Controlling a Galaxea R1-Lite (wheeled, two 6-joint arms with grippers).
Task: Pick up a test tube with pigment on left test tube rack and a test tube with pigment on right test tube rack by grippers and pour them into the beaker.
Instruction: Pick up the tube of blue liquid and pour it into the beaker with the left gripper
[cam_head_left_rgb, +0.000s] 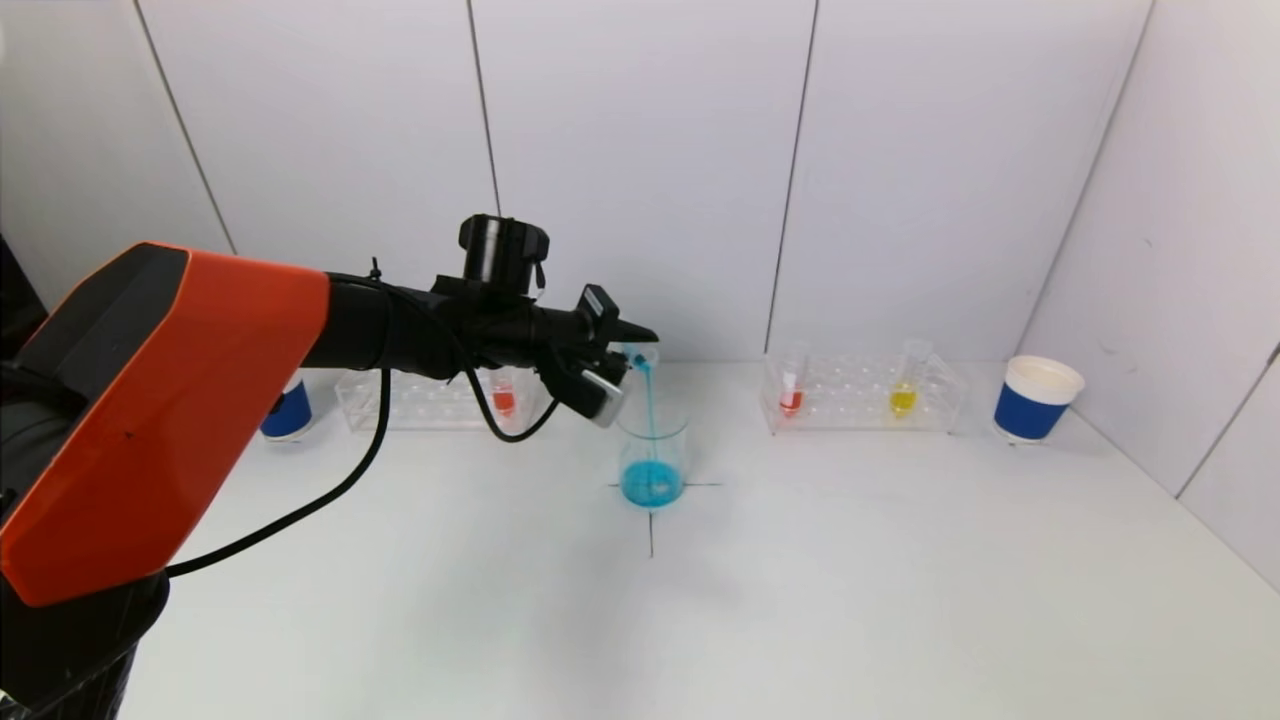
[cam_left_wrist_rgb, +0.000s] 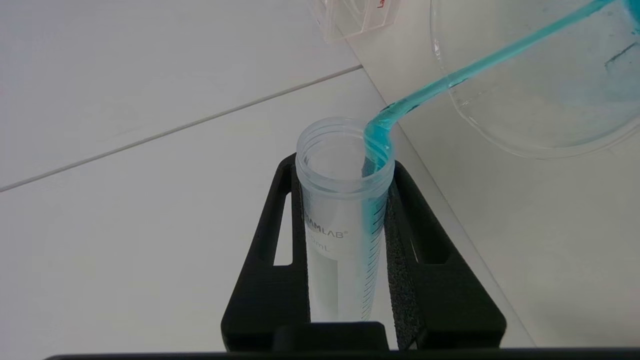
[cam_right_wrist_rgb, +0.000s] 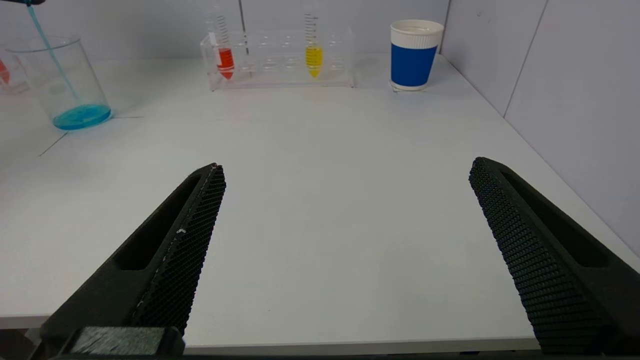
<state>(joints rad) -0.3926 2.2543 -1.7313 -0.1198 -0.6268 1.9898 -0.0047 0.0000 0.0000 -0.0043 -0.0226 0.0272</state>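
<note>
Step in hand: I judge this to be the first of two pours, with the left-rack tube emptying now and the right-rack tube not yet picked.

Left gripper: my pads are clamped on the barrel of the test tube, one on each side, just below its mouth, so the rim stays free for liquid to leave cleanly.

Tube axis: its long axis runs straight out ahead of my left gripper, tipped past level, mouth leading and angled down toward the beaker.

Why held so: the mouth sits above the beaker's open rim and just short of it, so the blue stream drops inside the glass and not on the table.

Stream: a thin line leaves the low lip of the tube and joins the blue pool on the beaker's floor; only a streak remains along the tube's lower wall, so I judge it nearly empty.

Right gripper: my fingers are spread wide, holding nothing, waiting low over the table's near edge.

Right rack: well ahead of my right gripper, it holds a red tube and a yellow tube, both upright.

Left rack: beyond my left arm, with one red tube left standing.
</note>
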